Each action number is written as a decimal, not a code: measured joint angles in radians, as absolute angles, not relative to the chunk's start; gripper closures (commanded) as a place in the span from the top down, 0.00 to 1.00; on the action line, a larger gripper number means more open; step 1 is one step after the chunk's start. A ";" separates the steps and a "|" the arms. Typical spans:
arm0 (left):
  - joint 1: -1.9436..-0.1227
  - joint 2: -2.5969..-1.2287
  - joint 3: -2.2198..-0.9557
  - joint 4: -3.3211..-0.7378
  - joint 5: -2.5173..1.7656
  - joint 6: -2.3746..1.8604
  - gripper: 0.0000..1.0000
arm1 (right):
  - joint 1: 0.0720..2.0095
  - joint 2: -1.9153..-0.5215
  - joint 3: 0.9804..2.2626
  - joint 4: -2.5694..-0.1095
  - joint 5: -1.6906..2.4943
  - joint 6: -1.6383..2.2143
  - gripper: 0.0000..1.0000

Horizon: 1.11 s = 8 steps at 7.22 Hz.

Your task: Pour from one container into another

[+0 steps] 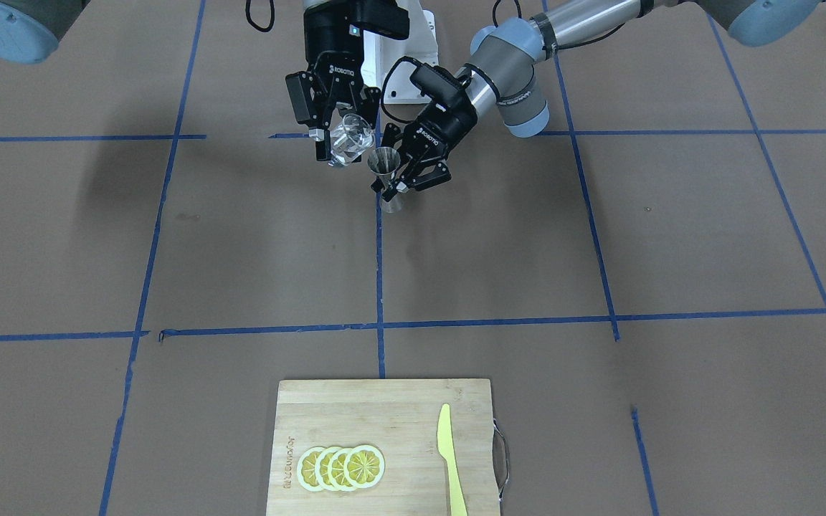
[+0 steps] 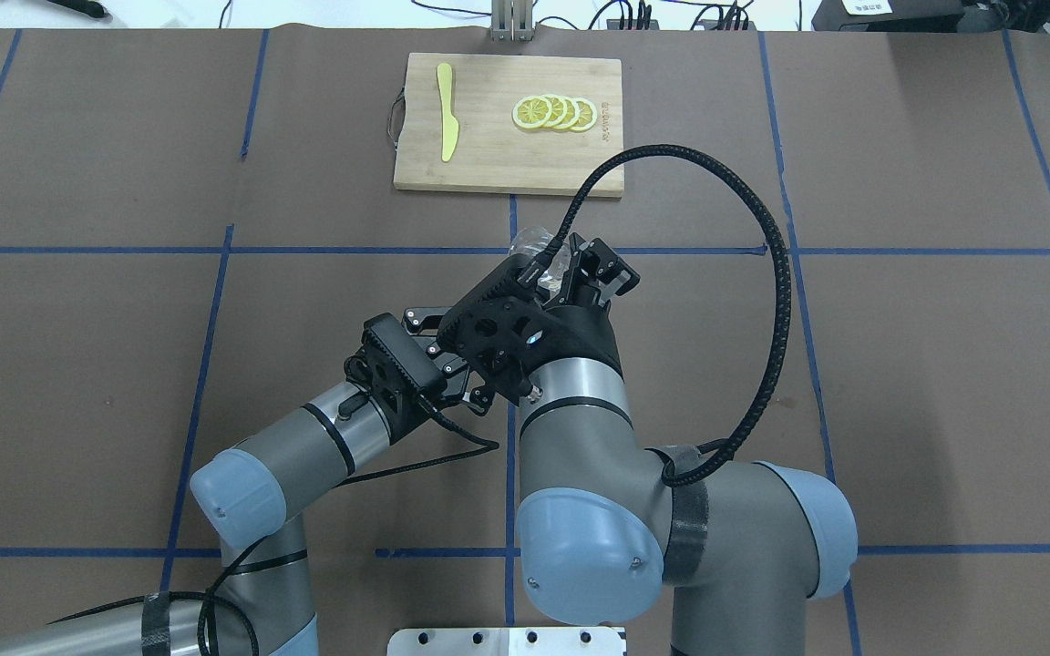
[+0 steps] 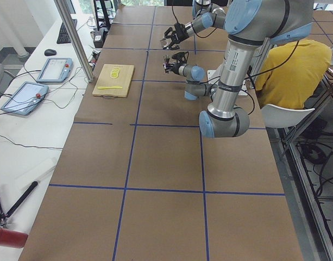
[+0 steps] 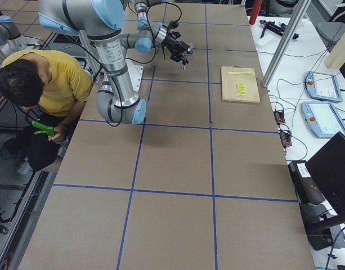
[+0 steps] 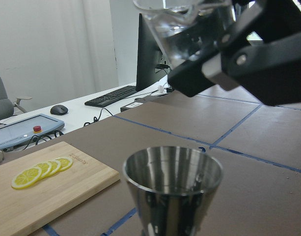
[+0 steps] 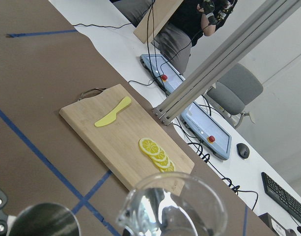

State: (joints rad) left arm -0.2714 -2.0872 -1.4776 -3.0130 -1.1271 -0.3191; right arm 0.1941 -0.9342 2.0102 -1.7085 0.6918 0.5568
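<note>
A steel jigger [image 1: 386,170] is held upright above the centre tape line, and my left gripper [image 1: 393,188] is shut on its narrow waist. The left wrist view shows the jigger [image 5: 173,182] close up with its open mouth upward. A clear glass [image 1: 350,141] hangs just above and beside that mouth, tilted toward it, with my right gripper [image 1: 345,137] shut on it. The glass [image 5: 184,29] holds clear liquid. In the right wrist view the glass rim [image 6: 172,209] fills the bottom and the jigger [image 6: 40,221] sits at lower left. From overhead only part of the glass [image 2: 532,244] shows past the right wrist.
A wooden cutting board [image 1: 384,405] lies at the table's far side with lemon slices [image 1: 341,467] and a yellow knife [image 1: 449,459] on it. The robot's white base plate [image 1: 406,64] is right behind the grippers. Blue tape lines cross the brown table.
</note>
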 measured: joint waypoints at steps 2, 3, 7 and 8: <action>-0.271 -2.094 -1.469 -3.013 -1.127 -0.319 0.00 | 0.194 -0.934 2.008 -1.709 0.692 0.545 0.00; -0.272 -2.099 -1.466 -3.013 -1.127 -0.319 0.00 | 0.193 -0.933 2.007 -1.709 0.692 0.535 0.00; -0.272 -2.107 -1.460 -3.013 -1.127 -0.319 0.00 | 0.193 -0.928 2.009 -1.738 0.691 0.460 0.00; -0.272 -2.107 -1.460 -3.013 -1.128 -0.319 0.00 | 0.193 -0.927 2.009 -1.742 0.690 0.434 0.00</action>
State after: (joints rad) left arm -0.2715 -2.1071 -1.4604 -3.0127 -1.1275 -0.3191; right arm 0.1933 -0.9268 2.0092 -1.7417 0.6901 0.4345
